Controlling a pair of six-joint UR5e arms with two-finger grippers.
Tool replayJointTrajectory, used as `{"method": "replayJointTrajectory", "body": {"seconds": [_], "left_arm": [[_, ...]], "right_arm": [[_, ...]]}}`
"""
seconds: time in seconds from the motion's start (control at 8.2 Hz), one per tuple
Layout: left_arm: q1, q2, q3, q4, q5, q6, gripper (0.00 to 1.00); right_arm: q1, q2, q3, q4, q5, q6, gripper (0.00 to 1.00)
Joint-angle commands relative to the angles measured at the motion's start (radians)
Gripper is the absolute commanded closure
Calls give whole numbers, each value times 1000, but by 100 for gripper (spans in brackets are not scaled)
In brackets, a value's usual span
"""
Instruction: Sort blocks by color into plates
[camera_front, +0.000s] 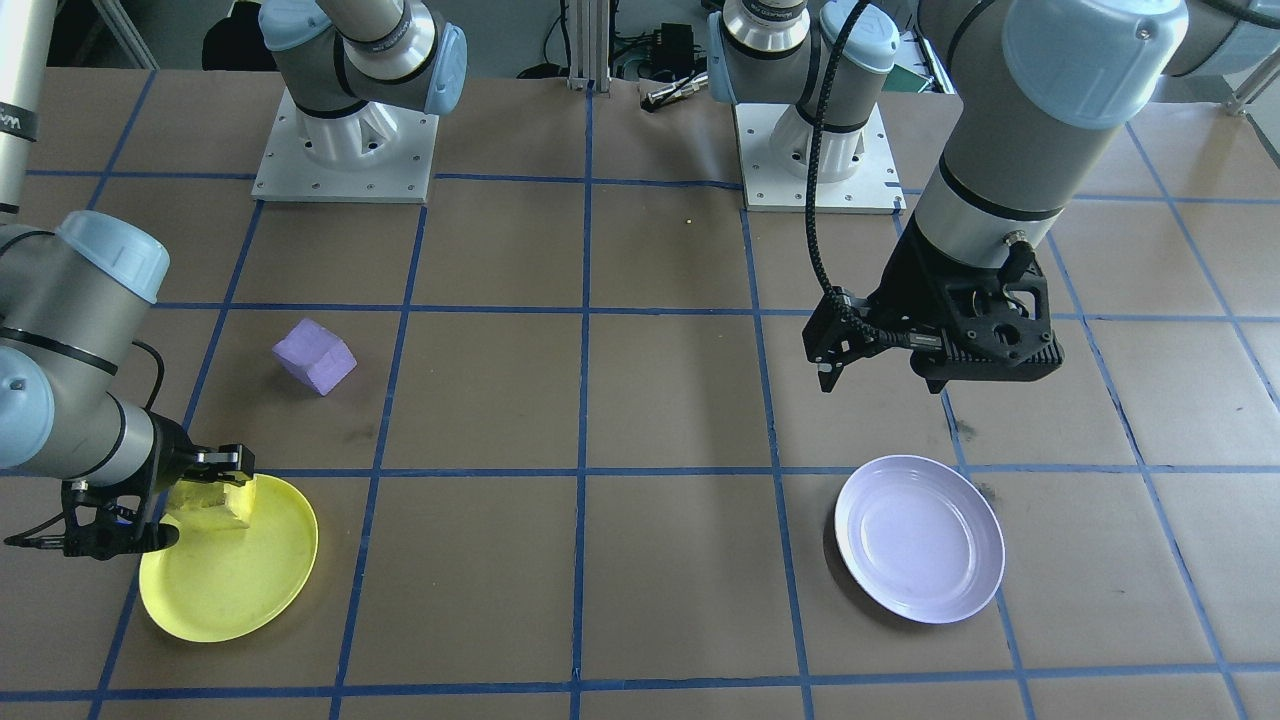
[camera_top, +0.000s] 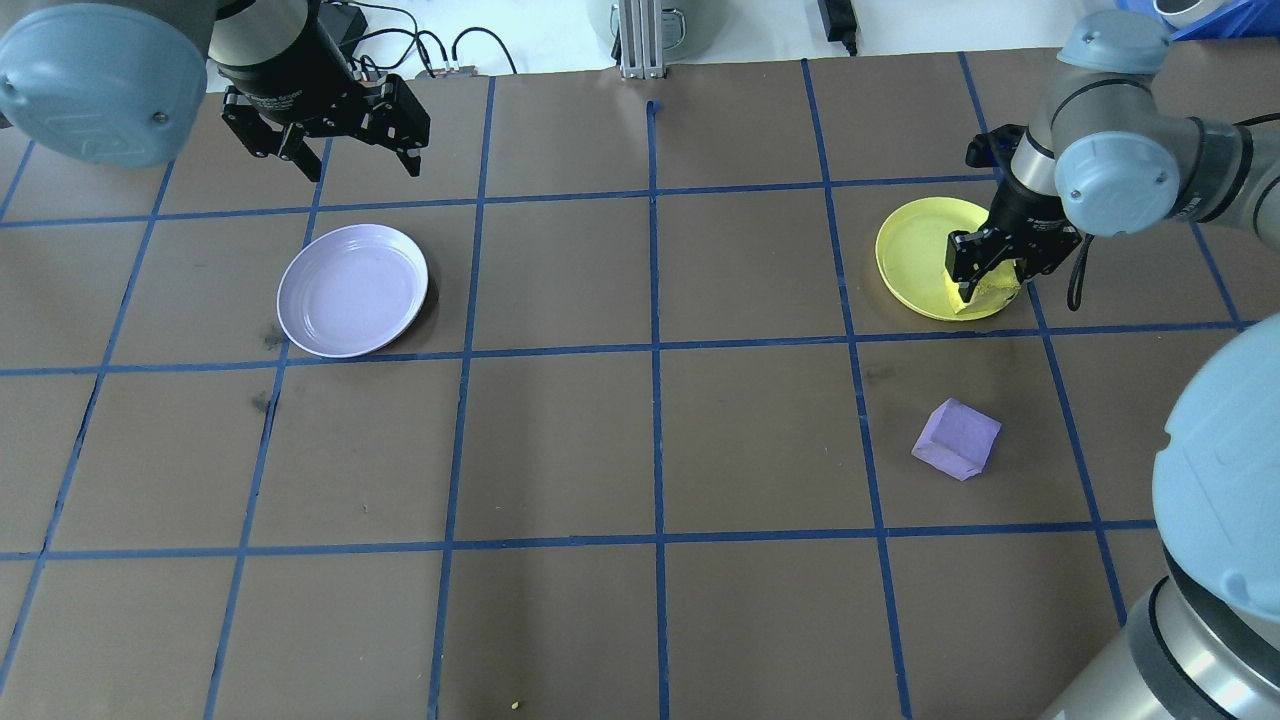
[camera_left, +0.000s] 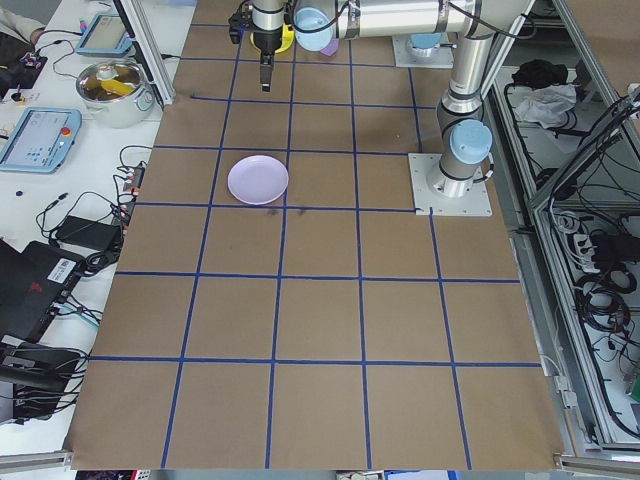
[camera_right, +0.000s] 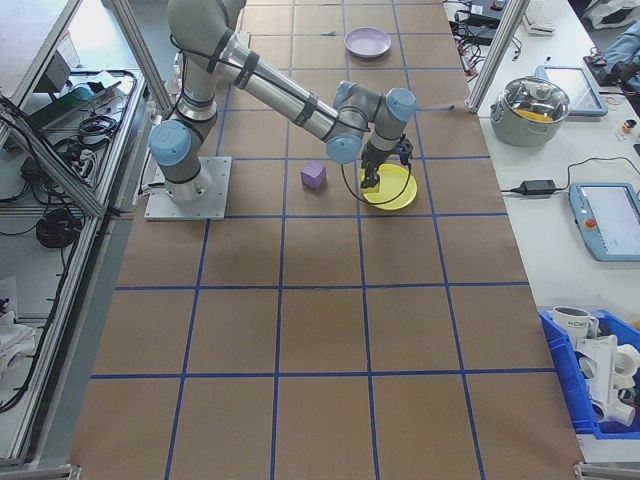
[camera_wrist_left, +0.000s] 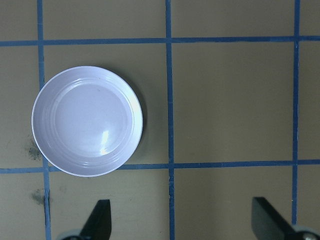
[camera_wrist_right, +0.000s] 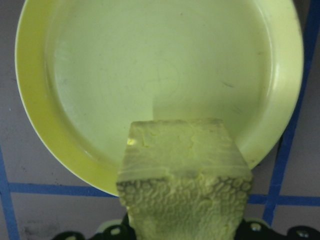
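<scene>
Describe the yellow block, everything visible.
The yellow block is a small, rough, foam-like cube with a pebbled texture on one face and cracked-looking surfaces elsewhere. The right gripper is shut on it, one finger on each side. It sits over the near-robot rim of the yellow plate, at the plate's edge, not the middle. Whether its underside touches the plate cannot be told. Nothing else touches it.

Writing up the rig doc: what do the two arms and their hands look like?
Both arms are silver-grey tubes with pale blue joint caps on square white base plates. The left hand is black and angular with two fingers; a black ribbed cable runs down its arm to a small black box at the wrist. The right hand is black too, with a thin black cable looping at its wrist.
</scene>
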Motion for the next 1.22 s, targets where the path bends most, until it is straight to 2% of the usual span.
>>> {"method": "replayJointTrajectory", "body": {"seconds": [0.0,0.37,0.49,0.61,0.73,0.85,1.1], "left_arm": [[0,-1,0,0,0,1,0],[0,-3,4,2,2,0,0],[2,-3,-2,2,0,1,0],[0,0,-3,2,0,3,0],[0,0,-3,2,0,3,0],[0,0,-3,2,0,3,0],[0,0,-2,2,2,3,0]], "right_arm": [[3,29,-5,-22,2,7,0],[11,-26,3,15,0,126,0],[17,-55,5,53,0,170,0],[26,-95,29,136,2,228,0],[28,-153,116,164,11,294,0],[26,-214,208,147,11,308,0],[15,-242,323,111,11,375,0]]}}
